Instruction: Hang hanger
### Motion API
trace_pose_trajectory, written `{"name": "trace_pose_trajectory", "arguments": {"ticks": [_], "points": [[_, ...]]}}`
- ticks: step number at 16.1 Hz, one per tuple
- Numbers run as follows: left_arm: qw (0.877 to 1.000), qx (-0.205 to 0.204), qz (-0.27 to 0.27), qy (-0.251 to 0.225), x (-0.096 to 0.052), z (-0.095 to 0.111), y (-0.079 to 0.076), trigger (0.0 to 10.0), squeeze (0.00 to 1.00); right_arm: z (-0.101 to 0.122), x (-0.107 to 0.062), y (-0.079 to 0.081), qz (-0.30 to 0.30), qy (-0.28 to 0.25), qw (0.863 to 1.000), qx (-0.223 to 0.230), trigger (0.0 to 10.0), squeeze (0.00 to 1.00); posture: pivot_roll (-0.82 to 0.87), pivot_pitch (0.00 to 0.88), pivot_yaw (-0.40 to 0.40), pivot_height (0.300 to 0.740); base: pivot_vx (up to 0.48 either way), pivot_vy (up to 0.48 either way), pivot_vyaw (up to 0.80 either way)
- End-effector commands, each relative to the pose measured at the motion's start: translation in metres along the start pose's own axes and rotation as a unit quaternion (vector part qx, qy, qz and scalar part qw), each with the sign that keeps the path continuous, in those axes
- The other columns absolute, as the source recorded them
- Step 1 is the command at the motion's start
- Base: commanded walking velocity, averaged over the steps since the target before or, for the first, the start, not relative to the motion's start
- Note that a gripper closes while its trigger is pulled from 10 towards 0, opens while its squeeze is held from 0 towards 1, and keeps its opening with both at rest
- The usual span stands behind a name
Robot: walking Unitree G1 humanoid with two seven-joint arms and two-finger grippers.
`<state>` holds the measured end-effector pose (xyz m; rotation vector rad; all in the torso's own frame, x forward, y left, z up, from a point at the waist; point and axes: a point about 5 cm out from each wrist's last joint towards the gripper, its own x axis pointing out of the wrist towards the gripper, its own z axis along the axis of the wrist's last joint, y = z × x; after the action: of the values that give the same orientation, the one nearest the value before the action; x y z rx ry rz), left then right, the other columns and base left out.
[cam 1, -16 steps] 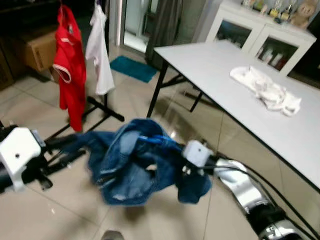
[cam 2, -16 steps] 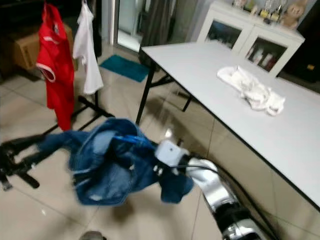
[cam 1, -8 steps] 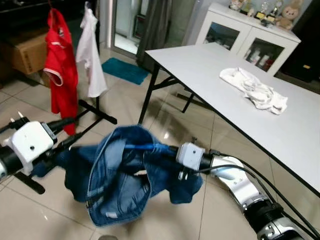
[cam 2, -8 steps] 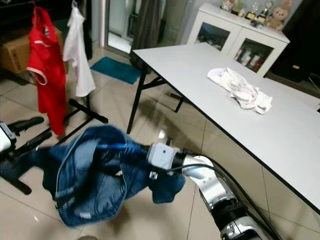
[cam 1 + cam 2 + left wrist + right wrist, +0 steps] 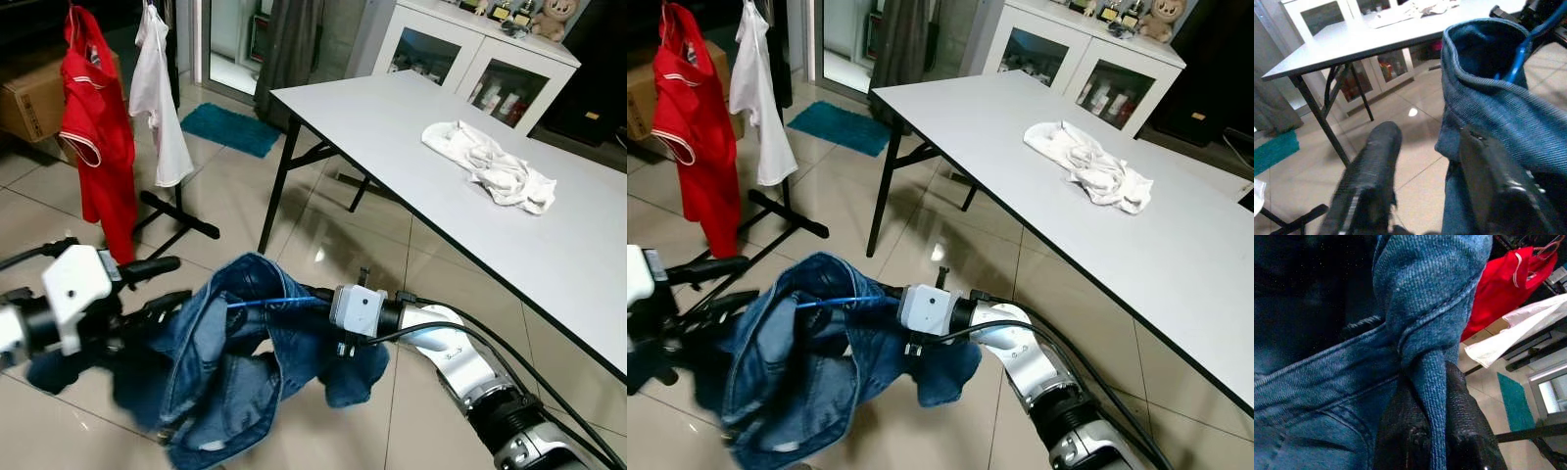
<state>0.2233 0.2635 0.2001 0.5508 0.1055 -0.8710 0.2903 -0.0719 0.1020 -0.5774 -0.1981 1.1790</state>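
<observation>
Denim jeans are bunched up in mid-air over the tiled floor, draped on a blue hanger, and pretty much everything else sits around them. Right tool is pinched closed on a fold of the jeans, you can see the fabric squeezed between its two black fingers in the right wrist view, and from the head camera that arm comes in from the jeans' right side with its white wrist block right against the cloth. Left tool is on the other side of the jeans, fingers spread apart; one finger is out in the open, the other is up against the denim, and it's got nothing clamped between them. The hanger's thin blue bar runs across the opening at the top of the jeans, toward the right tool. Beyond the jeans, further from the robot and off to its left, a rack stands on the floor with a red shirt and a white shirt hanging side by side. A teal mat lies on the floor past the rack. To the right of the jeans and well apart is a long white surface on black legs with a crumpled white cloth on it, and behind that a white cabinet with glass doors.
</observation>
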Motion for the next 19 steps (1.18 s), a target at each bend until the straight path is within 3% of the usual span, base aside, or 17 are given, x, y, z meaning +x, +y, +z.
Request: {"name": "trace_pose_trajectory", "arguments": {"ticks": [1,2,3,6,9,10,12,19], "points": [[1.0,0.006,-0.022,-0.004,-0.003,0.007,-0.002,10.0,1.0,-0.001,-0.005,-0.009,-0.014,0.007,1.0,-0.009,0.0,0.0,0.26,0.058,-0.18,0.74,0.0,0.0,0.0],[0.999,-0.004,-0.034,-0.01,-0.006,0.011,-0.002,10.0,1.0,-0.002,-0.007,-0.009,-0.014,0.009,1.0,-0.008,0.0,0.0,0.27,0.057,-0.182,0.74,0.0,0.0,0.0],[0.998,-0.021,-0.053,-0.022,-0.008,0.016,-0.004,10.0,0.0,-0.004,-0.008,-0.009,-0.013,0.014,1.0,-0.008,0.0,0.0,0.27,0.058,-0.184,0.74,0.0,0.0,0.0],[0.996,-0.02,-0.091,-0.005,-0.013,0.019,-0.008,10.0,0.0,-0.007,-0.008,-0.01,-0.01,0.022,1.0,-0.01,0.0,0.0,0.28,0.057,-0.186,0.74,0.0,0.0,0.0],[0.992,-0.015,-0.123,0.02,-0.008,0.01,-0.019,10.0,0.0,-0.003,-0.006,-0.009,-0.005,0.012,1.0,-0.011,0.0,0.0,0.28,0.052,-0.188,0.74,0.0,0.0,0.0],[0.99,0.009,-0.133,0.055,-0.006,0.0,-0.022,10.0,0.0,-0.002,-0.005,-0.008,0.0,0.007,1.0,-0.012,0.0,0.0,0.28,0.044,-0.191,0.74,0.0,0.0,0.0],[0.987,0.028,-0.141,0.076,-0.004,-0.006,-0.023,10.0,0.0,0.0,-0.005,-0.007,0.006,0.0,1.0,-0.013,0.0,0.0,0.28,0.039,-0.192,0.74,0.0,0.0,0.0],[0.984,0.072,-0.131,0.102,-0.007,-0.005,-0.008,10.0,0.0,0.002,-0.014,-0.002,0.027,-0.018,0.999,-0.001,0.0,0.0,0.27,0.04,-0.19,0.74,0.0,0.0,0.0]]}}
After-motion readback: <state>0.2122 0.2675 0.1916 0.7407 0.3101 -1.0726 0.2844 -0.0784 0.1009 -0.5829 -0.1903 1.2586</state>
